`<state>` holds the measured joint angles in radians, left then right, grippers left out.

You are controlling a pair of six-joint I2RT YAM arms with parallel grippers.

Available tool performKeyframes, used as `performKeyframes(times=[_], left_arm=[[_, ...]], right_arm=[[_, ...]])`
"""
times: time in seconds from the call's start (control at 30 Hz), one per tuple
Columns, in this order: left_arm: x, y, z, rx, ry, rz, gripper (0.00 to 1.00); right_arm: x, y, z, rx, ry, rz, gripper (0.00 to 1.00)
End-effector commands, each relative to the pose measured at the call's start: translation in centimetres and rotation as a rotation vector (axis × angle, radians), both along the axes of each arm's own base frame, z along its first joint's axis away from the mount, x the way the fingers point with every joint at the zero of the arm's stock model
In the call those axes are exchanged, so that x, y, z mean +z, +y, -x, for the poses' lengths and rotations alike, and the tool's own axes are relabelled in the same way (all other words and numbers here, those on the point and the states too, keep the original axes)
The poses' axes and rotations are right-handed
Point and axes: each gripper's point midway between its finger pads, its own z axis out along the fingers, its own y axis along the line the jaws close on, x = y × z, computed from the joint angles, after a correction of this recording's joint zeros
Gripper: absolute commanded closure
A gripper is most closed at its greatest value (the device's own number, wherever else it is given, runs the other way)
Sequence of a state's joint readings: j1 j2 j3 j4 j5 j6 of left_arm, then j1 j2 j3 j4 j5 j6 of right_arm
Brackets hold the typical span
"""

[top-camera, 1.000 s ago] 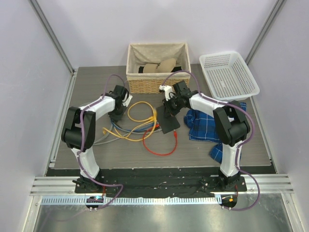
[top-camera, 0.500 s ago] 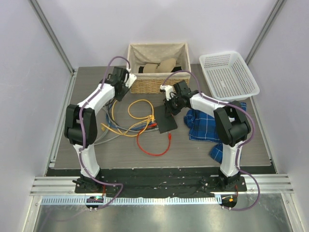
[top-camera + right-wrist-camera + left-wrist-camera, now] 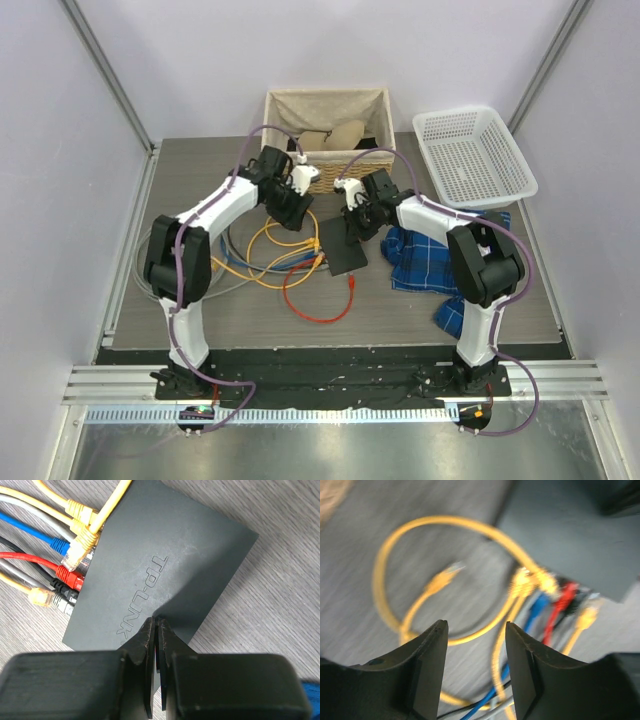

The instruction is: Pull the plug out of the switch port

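**Fig. Pre-pull setup, both arms**

The switch (image 3: 348, 252) lies flat mid-counter (image 3: 400, 320), just L of a blue checked cloth (image 3: 425, 255) and in front of the wicker basket (image 3: 327, 150). Its port edge faces the cable tangle (image 3: 270, 260).

My right jaws are pressed together w/ nothing pinched, tips well inside the edges of the box's top face. Contact looks likely, but I cannot confirm it. My left jaws are spread and empty, hanging over a yellow loop (image 3: 410, 555) near the port row.

Seated side by side are yellow plugs (image 3: 82, 527), a blue plug (image 3: 59, 543) and a red plug (image 3: 70, 577). A loose yellow plug (image 3: 442, 577) lies apart from the row.

Handling (est.):
- **Box:** light, rigid, smooth plastic, so it will prob. skid under any tug unless held down.
- **Plug:** small and hard, likely w/ a latch tab.
- **Cord:** limp, a poor grip.

Best hold is the plug body right at the port mouth, w/ the pull straight out along the port axis. The neighbours crowd it, so the approach should be narrow.
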<state>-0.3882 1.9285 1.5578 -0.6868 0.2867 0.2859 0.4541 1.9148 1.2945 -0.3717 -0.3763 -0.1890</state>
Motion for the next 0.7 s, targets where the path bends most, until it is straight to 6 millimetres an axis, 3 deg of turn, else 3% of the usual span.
performKeyframes(times=[0.0,0.17,0.33,0.67], left_arm=[[-0.1,-3.3,1.0,-0.057,0.125,0.136,0.48],[-2.4,-4.3,1.6,-0.047,0.264,0.157,0.51],[-3.0,-4.3,0.7,-0.019,0.236,0.157,0.5],[-5.6,-5.5,2.0,0.013,0.392,0.217,0.53]], right_arm=[[-2.6,-2.8,2.2,-0.021,0.083,0.124,0.91],[-2.5,-2.9,2.3,-0.019,0.081,0.123,0.91],[-2.4,-3.0,2.4,-0.022,0.079,0.124,0.91],[-2.8,-3.3,3.0,-0.022,0.091,0.132,0.91]])
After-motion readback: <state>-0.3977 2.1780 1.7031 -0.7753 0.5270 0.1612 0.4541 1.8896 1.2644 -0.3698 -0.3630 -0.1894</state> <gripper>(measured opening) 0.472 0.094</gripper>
